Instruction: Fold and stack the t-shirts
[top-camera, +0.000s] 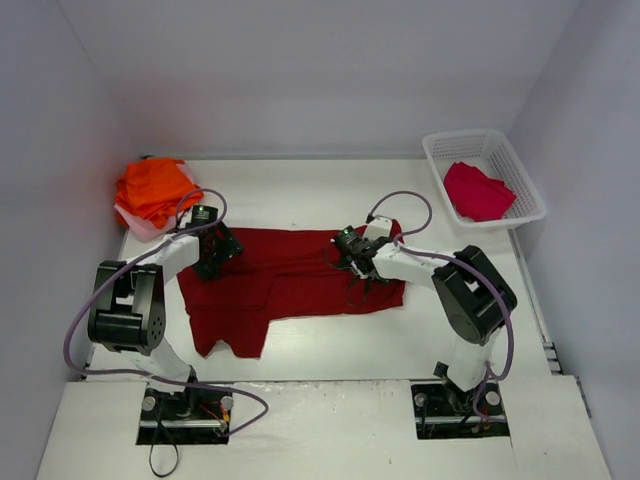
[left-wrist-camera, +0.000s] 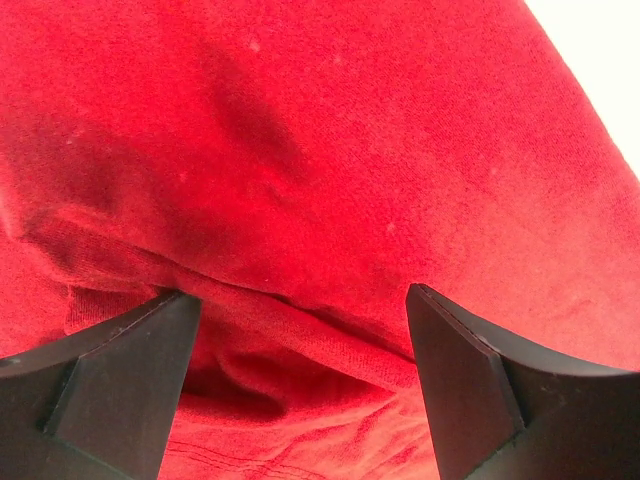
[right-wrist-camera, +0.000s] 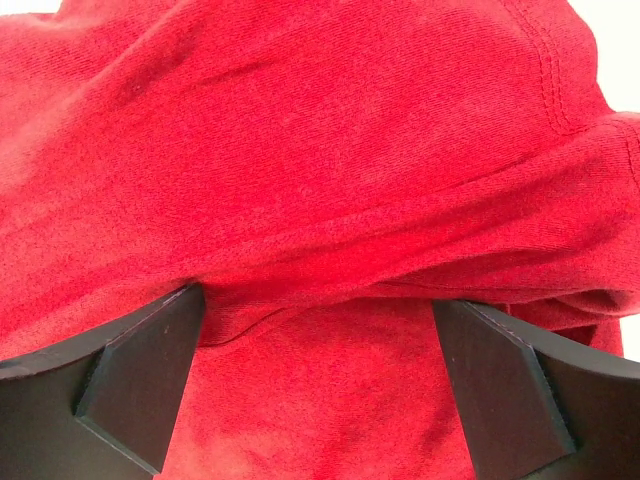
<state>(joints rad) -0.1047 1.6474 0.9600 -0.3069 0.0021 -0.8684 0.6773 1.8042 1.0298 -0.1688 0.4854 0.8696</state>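
Folding of the large dark red t-shirt is the step in hand, I judge: it lies spread on the table between the arms, one part hanging toward the near edge. The left gripper is low over its left end and the right gripper over its upper right part. Both stand wide open and hold nothing; in each wrist view a ridge of red cloth runs between the fingers. The next move probably calls for closing on both ridges together. The orange t-shirts are piled far left, and a crimson t-shirt lies in the basket
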